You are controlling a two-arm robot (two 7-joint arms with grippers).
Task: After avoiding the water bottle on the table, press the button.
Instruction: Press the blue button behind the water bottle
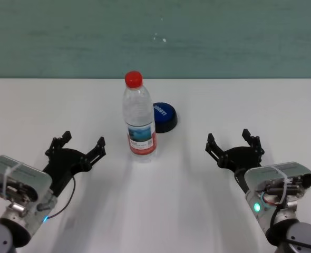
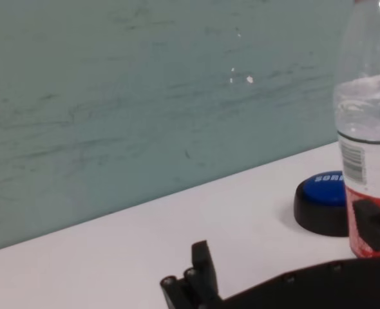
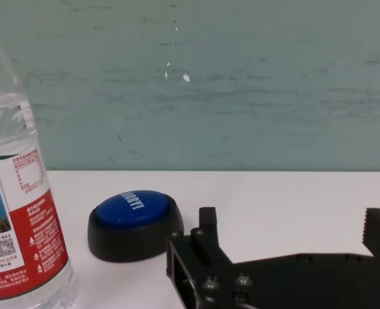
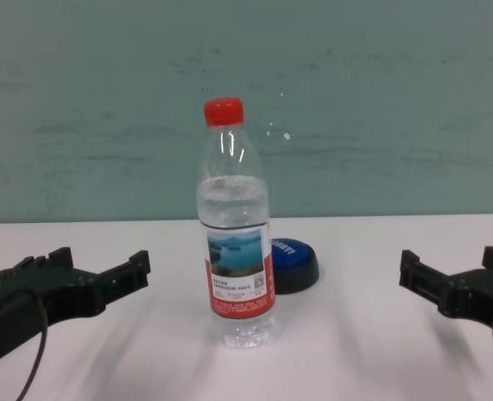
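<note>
A white tabletop (image 1: 197, 200) stretches out before a pale green wall (image 1: 155, 37). The water bottle (image 1: 139, 117) stands upright near the middle of it, red cap on, with water inside. The left tool (image 1: 83, 144) hovers low to the left of the bottle and nearer the robot, its fingers spread wide with nothing between them. The right tool (image 1: 233, 140) sits to the right of the bottle, farther from it than the left one, likewise spread wide and holding nothing. The button (image 1: 164, 117), blue-topped on a black base, rests just behind the bottle and slightly to its right, partly hidden by it.
</note>
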